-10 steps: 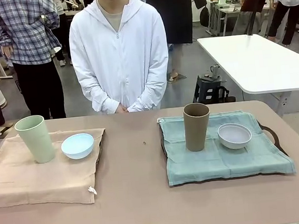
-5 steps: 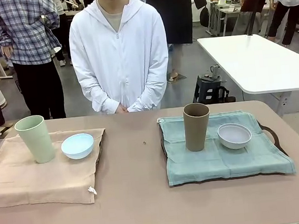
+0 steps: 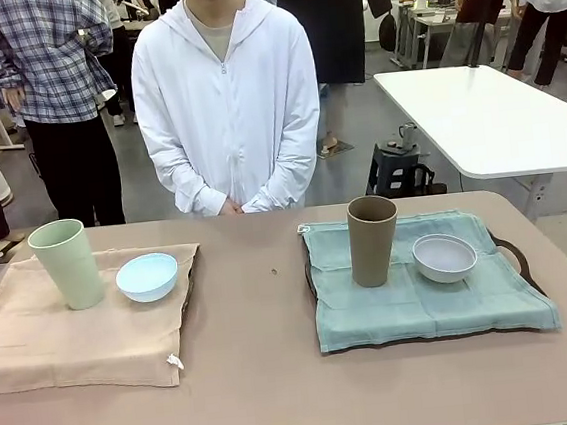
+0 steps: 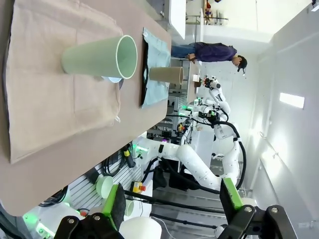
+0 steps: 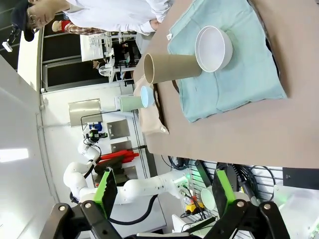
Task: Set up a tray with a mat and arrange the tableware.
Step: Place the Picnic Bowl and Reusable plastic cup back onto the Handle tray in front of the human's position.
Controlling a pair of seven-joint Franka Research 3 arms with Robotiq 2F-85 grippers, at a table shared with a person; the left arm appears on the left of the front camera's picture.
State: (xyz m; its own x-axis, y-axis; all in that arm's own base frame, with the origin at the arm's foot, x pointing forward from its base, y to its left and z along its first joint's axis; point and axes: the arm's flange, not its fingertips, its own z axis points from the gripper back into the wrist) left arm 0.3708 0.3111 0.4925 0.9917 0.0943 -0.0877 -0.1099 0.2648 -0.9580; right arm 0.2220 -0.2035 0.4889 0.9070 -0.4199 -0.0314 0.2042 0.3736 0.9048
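On the left of the table, a pale green cup and a light blue bowl stand on a beige mat that covers a tray. On the right, a tan-brown cup and a white bowl rest on a teal mat over a dark tray. My left gripper is open and empty, off the table's edge, well back from the green cup. My right gripper is also open and empty, back from the brown cup and white bowl.
A person in a white hooded jacket stands at the far side with hands clasped above the table edge. Bare tabletop runs between the two trays. A white table stands behind to the right.
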